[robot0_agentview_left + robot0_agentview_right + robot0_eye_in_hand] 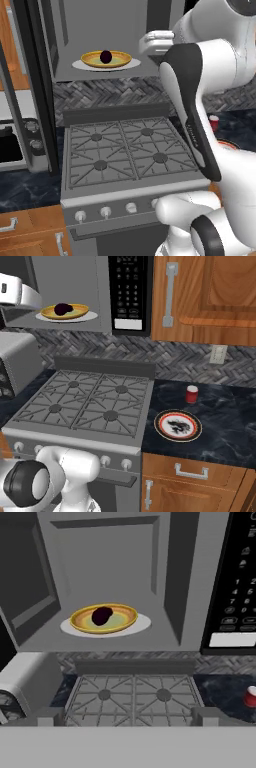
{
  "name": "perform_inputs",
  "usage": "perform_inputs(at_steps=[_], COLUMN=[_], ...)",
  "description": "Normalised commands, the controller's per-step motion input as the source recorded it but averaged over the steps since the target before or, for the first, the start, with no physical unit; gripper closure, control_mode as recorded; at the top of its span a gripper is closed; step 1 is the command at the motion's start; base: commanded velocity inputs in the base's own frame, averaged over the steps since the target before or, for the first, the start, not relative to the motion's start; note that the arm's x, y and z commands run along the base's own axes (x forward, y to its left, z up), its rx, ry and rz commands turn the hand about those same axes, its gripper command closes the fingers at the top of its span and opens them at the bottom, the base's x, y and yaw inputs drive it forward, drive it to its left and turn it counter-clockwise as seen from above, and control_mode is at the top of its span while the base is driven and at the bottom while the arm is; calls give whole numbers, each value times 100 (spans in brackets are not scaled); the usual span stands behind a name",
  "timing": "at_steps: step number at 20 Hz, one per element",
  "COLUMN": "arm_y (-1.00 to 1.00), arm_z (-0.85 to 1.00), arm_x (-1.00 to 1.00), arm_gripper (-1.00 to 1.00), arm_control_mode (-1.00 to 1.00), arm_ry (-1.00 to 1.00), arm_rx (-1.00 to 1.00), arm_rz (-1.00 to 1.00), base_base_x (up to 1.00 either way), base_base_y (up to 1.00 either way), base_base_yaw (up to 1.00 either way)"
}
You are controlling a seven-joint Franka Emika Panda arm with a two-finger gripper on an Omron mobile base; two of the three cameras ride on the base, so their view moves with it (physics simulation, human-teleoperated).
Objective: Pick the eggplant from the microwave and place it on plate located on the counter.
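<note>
Right now the eggplant [102, 615] sits on a yellow dish [125, 622] inside the open microwave [170, 582], so picking it up comes first. Next the arm must reach in; the jaws stand open. Far off, the plate [161, 432] waits on the surface [225, 426].

Grey gas stove [82, 403], four burners under dark grates, row of round knobs [105, 212] along its front edge. Small red cup [192, 394] upright right of the stove, near the back. Herringbone grey tile backsplash [165, 363] behind. Wooden upper cabinets [210, 296] with metal handles; wall outlet [217, 354] below them. Grey toaster [27, 682] left of the stove. Yellow-orange shallow dish [106, 59] rests on white oval turntable disc [142, 623].
</note>
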Motion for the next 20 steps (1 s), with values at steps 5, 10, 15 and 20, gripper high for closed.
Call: perform_inputs(at_steps=[5,10,15,20], arm_y=[25,42,37,1], arm_z=[-6,-29,-16,0], arm_x=[-25,49,96,96], arm_gripper=[-100,-100,-100,-100], arm_control_mode=[-100,-100,-100,-100], arm_ry=[-5,-1,1,16], arm_rx=[0,0,0,3], arm_rz=[8,0,0,0], base_base_x=[0,0,0,0], base_base_y=[0,0,0,0], base_base_yaw=[0,0,0,0])
